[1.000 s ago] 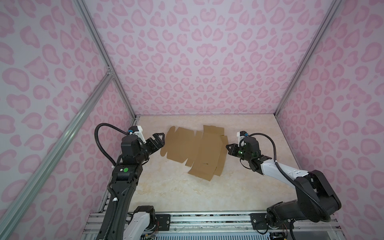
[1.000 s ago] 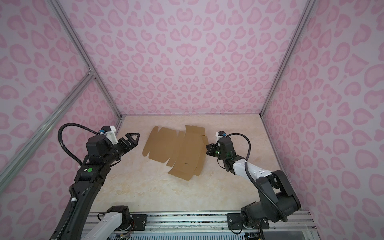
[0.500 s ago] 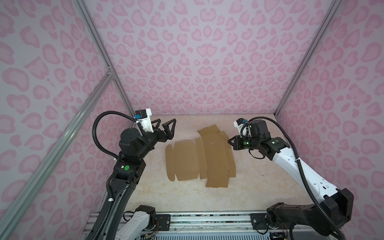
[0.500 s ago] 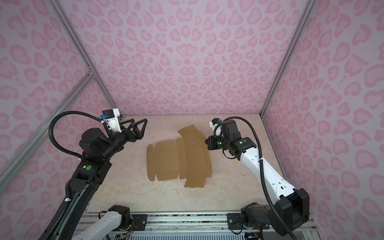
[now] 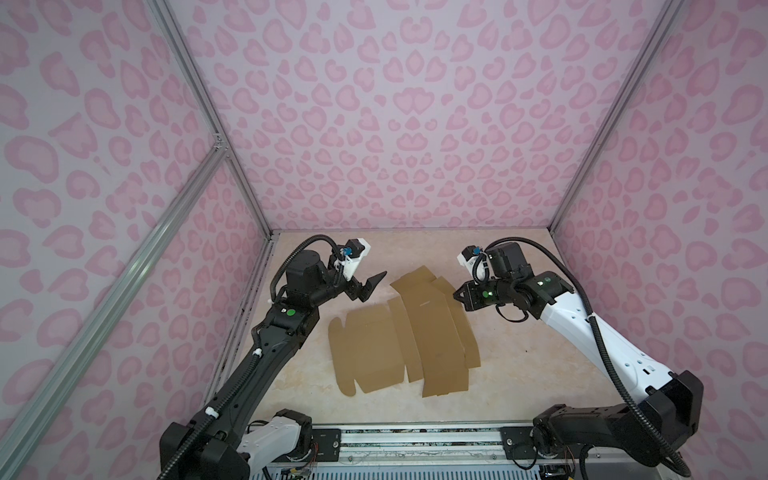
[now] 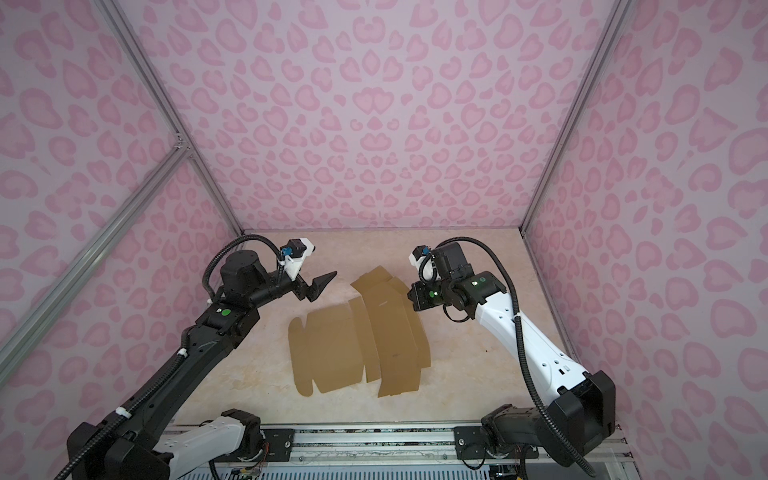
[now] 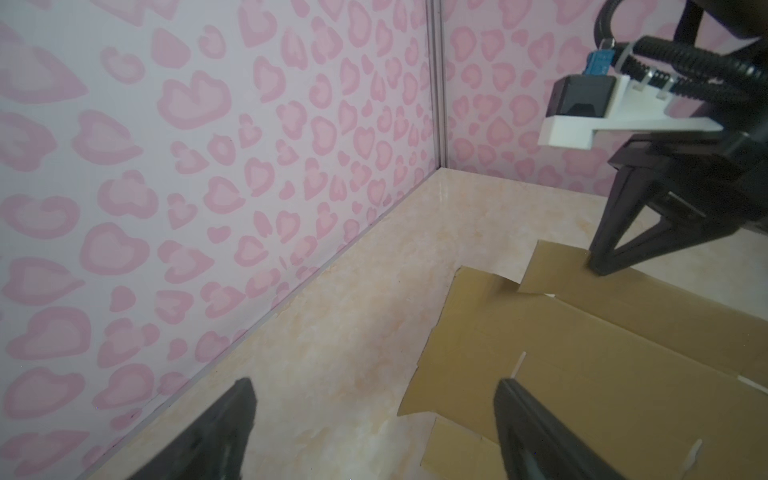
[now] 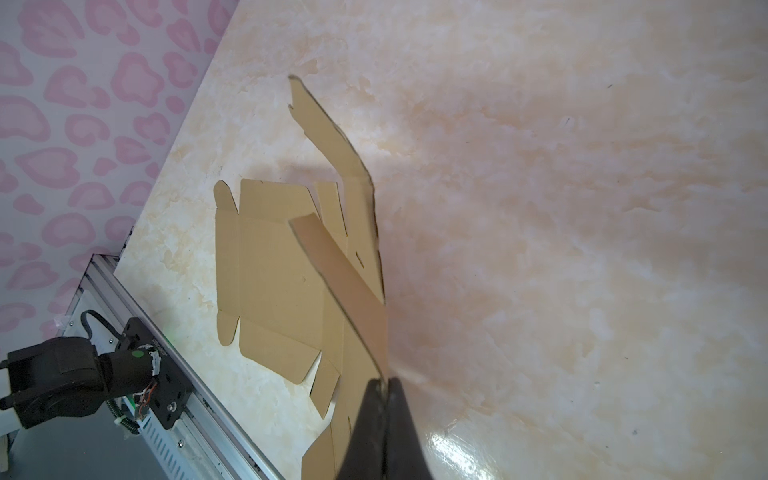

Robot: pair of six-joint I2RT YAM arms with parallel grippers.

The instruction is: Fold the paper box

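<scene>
In both top views the paper box [image 5: 399, 336] lies mostly flat in the middle of the counter [image 5: 532, 374], its far right flap lifted by the right tool [image 5: 456, 296], the left tool [image 5: 374, 286] hovering near its far left corner. The left wrist view shows us the left tool's fingers [image 7: 232, 415] spread wide on nothing; the right wrist view shows the right tool [image 8: 384, 382] pressed together, pinching the raised panel's edge. We judge the first side fold is in hand: next we need the left tool to pin the base while the right swings its panel up along the crease.
</scene>
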